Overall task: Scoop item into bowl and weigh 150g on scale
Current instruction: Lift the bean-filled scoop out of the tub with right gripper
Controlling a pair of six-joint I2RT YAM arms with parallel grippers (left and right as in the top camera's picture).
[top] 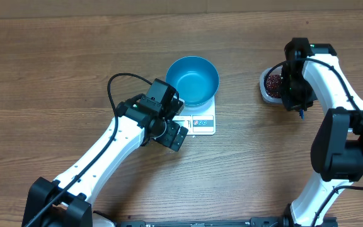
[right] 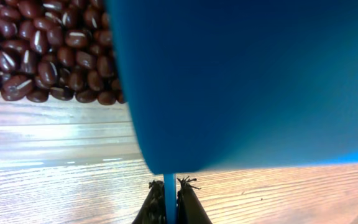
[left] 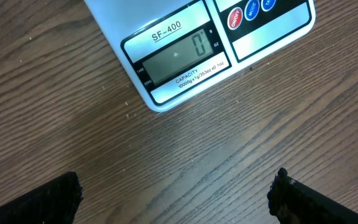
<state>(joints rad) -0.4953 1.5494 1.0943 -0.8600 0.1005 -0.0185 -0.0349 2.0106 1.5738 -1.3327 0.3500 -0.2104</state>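
Note:
The blue bowl (top: pixel 193 79) stands on the white scale (top: pixel 201 120), and nothing shows inside it. In the left wrist view the scale (left: pixel 197 50) has a 0 on its display. My left gripper (left: pixel 176 199) hovers open over bare wood just in front of the scale, its fingers (left: pixel 36 202) far apart. In the overhead view the left gripper (top: pixel 172 133) is at the scale's front-left corner. My right gripper (right: pixel 169 202) is shut on the thin handle of a blue scoop (right: pixel 241 81), right beside the beans (right: pixel 48 50). From above, the right gripper (top: pixel 293 94) hangs just in front of the tub of beans (top: pixel 272 82).
The beans lie in a clear plastic tub (top: pixel 265 87) at the right, partly hidden by the right arm. The left arm's black cable (top: pixel 120 79) loops over the table to the left of the bowl. Bare wooden table surrounds the scale.

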